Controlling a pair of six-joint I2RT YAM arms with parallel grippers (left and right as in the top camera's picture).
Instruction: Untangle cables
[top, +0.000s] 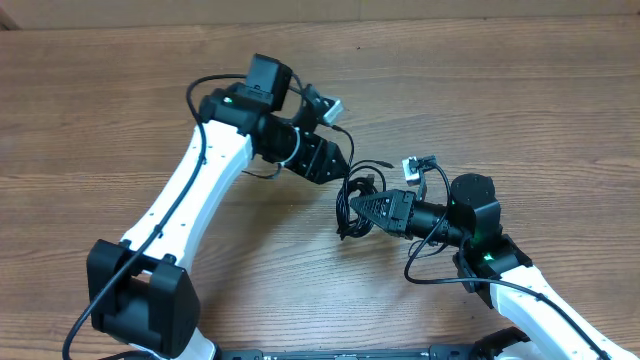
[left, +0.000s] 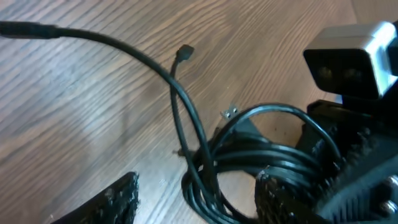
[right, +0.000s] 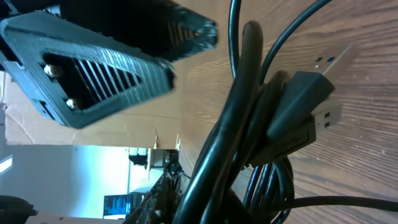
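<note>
The cables (top: 357, 190) are a knot of thin black cords above the middle of the table, between the two grippers. My left gripper (top: 345, 160) is open at the bundle's upper left. In the left wrist view its fingers (left: 118, 199) stand wide apart with coiled loops of the cables (left: 214, 171) lying between them. One cord runs off to a small plug (left: 185, 52) above the wood. My right gripper (top: 352, 206) comes in from the right and is shut on the cables (right: 242, 124). A USB plug (right: 311, 106) sticks out of the bundle there.
The wooden table (top: 120, 90) lies all around. The right wrist camera (left: 351, 59) looms close at the right of the left wrist view. The left gripper's body (right: 93, 62) fills the top left of the right wrist view.
</note>
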